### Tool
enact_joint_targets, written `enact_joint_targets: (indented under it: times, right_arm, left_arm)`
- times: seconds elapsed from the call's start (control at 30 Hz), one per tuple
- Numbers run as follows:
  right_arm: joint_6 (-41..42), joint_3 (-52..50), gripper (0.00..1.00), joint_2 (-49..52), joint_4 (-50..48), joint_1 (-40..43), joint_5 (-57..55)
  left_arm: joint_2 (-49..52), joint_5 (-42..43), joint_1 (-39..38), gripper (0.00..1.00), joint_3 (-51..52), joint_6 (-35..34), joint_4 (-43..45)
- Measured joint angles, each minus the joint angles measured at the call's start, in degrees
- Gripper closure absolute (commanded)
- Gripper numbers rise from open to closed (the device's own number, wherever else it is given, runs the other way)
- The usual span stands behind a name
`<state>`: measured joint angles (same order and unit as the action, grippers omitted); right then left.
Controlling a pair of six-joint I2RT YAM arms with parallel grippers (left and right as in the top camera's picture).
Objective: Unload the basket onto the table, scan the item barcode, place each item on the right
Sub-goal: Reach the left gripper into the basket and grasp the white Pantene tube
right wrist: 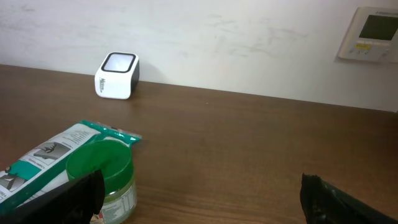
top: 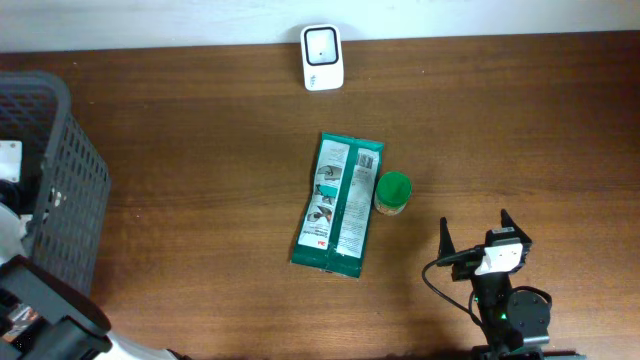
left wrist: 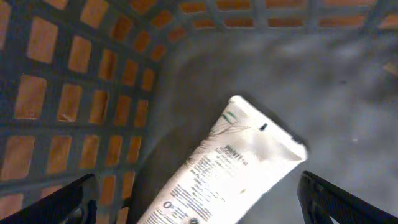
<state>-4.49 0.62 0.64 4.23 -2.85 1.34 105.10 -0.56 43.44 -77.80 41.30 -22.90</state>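
Note:
A white barcode scanner (top: 322, 57) (right wrist: 116, 75) stands at the table's far edge. A green-and-white packet (top: 339, 204) (right wrist: 43, 158) lies flat mid-table, and a small jar with a green lid (top: 392, 192) (right wrist: 102, 174) stands upright against its right side. My right gripper (top: 474, 222) (right wrist: 202, 186) is open and empty, hovering near the front right, a little right of the jar. Over the inside of the grey basket (top: 60, 180) (left wrist: 93, 68) my left gripper (left wrist: 196, 199) stands open above a white tube (left wrist: 230, 168) that lies on the basket floor, touching nothing.
The grey lattice basket takes up the table's left end. A wall control panel (right wrist: 372, 34) hangs behind the table at the right. Bare wooden tabletop (top: 200, 120) lies between basket, packet and scanner.

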Motion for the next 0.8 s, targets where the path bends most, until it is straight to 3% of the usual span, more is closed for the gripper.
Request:
enact_joint_targets:
  times: [0.27,0.33,0.43,0.57,0.67,0.8]
  right_arm:
    - [0.0,0.0,0.02,0.0,0.0,0.0,0.0]
    - [0.0,0.0,0.02,0.0,0.0,0.0,0.0]
    - [0.0,0.0,0.02,0.0,0.0,0.0,0.0]
    - [0.0,0.0,0.02,0.0,0.0,0.0,0.0]
    - [0.0,0.0,0.02,0.0,0.0,0.0,0.0]
    - [0.0,0.0,0.02,0.0,0.0,0.0,0.0]
  left_arm:
    - [7.7,-1.8,2.4,0.0,0.0,2.9,1.3]
    - [8.9,-1.8,2.6,0.05,0.0,2.9,1.3]
    - [9.5,-1.8,3.2,0.22,-0.1,3.7,1.2]
    - [9.8,-2.7,3.7,0.62,-0.1,4.7,1.2]
    - [9.8,-3.0,3.9,0.99,-0.1,4.8,1.2]
    - [9.8,-3.1,3.8,1.0,-0.6,4.5,1.2]
